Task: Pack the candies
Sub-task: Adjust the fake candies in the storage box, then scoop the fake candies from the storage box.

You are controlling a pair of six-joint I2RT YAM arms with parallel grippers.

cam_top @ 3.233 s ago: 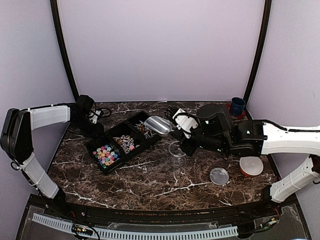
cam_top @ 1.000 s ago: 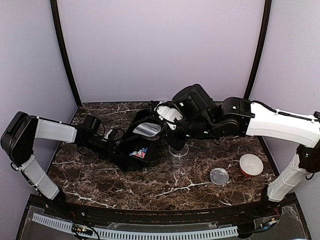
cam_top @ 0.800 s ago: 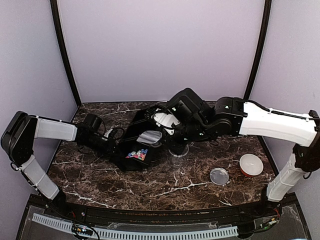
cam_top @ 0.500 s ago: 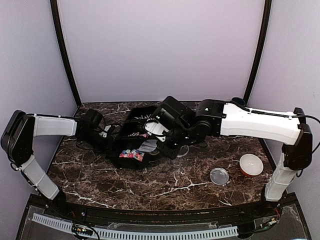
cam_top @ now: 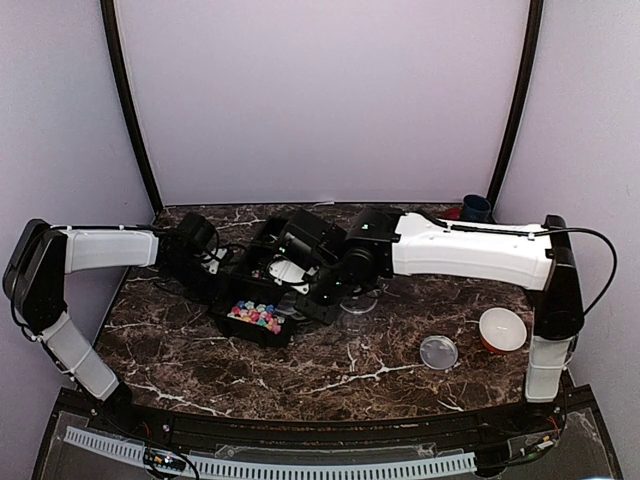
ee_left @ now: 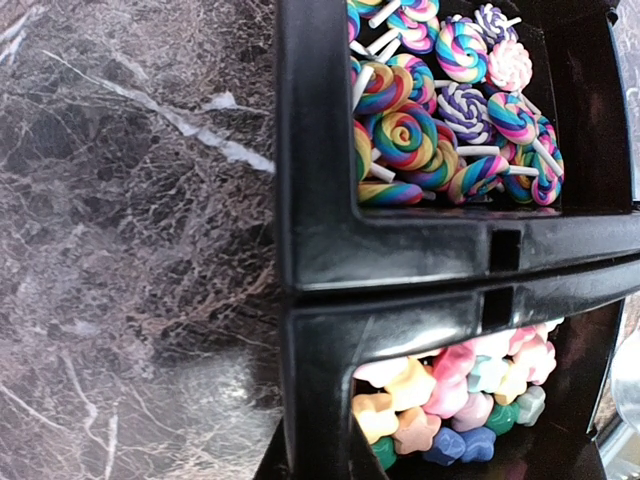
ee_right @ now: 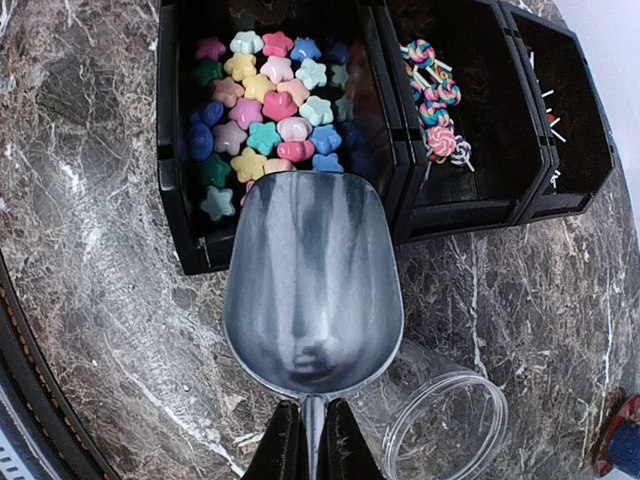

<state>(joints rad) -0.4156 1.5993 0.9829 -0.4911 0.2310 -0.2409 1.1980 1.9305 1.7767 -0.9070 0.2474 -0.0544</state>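
Metal scoop (ee_right: 312, 285) clamped by its handle in the right tool (ee_right: 312, 445), mouth over the rim of the black tray (ee_right: 172, 150), above star-shaped candies (ee_right: 265, 105) filling the end compartment. At the tray's edge, the left tool (cam_top: 212, 262), grip impossible to tell.

We look over a dark marble-patterned table (cam_top: 330, 375) with white veins, plain lavender walls (cam_top: 320, 100) behind, two black poles (cam_top: 131, 110) rising.
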